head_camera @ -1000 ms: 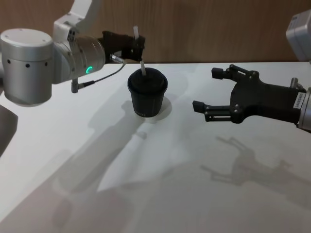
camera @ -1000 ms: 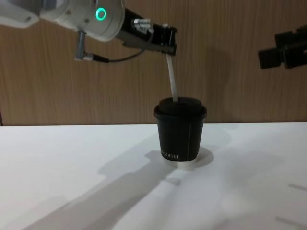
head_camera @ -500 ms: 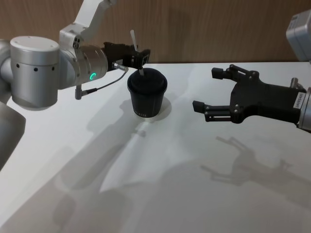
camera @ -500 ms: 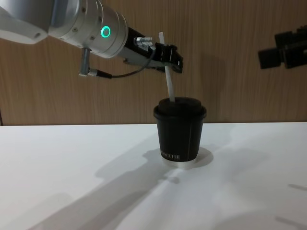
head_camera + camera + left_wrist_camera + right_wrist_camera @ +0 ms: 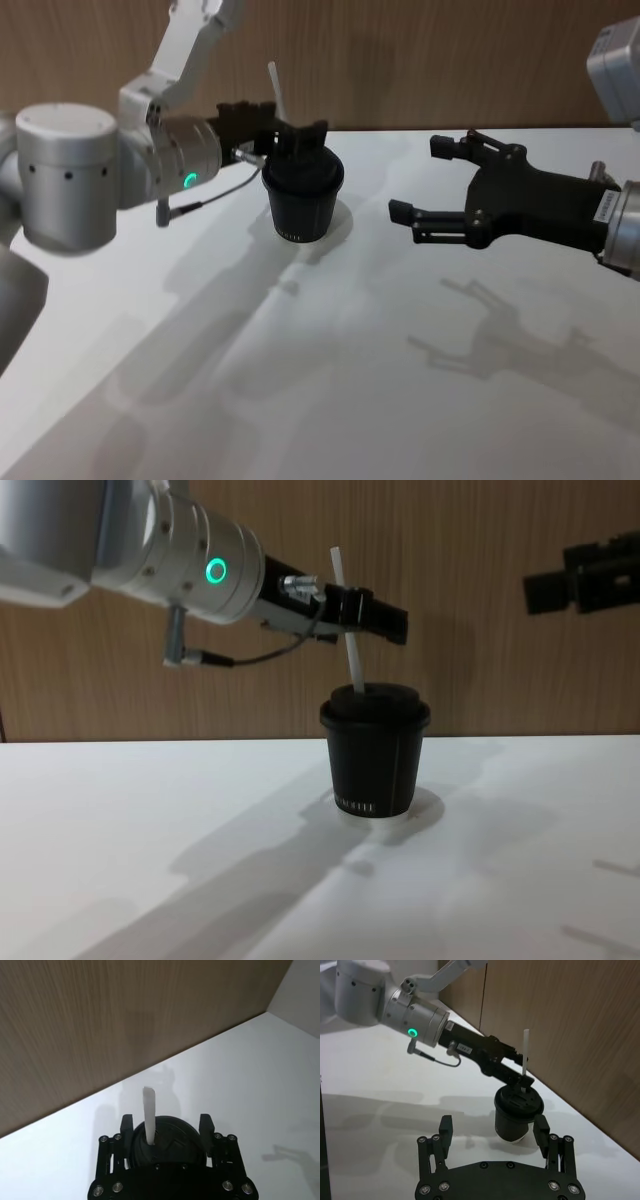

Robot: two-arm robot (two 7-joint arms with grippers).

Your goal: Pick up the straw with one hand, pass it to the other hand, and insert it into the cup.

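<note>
With the straw [image 5: 346, 620] standing through the lid of the cup [image 5: 375, 750] and the left gripper [image 5: 169, 1132] spread open around it, you only need to withdraw, while your open right gripper [image 5: 440, 180] hovers well apart.

Cup [image 5: 303, 203] standing on the table [image 5: 400, 380] ahead of me, straw [image 5: 277, 92] upright in its lid, my left tool [image 5: 300, 135] just above the lid around the straw, my right tool [image 5: 440, 180] well apart to the right.
</note>
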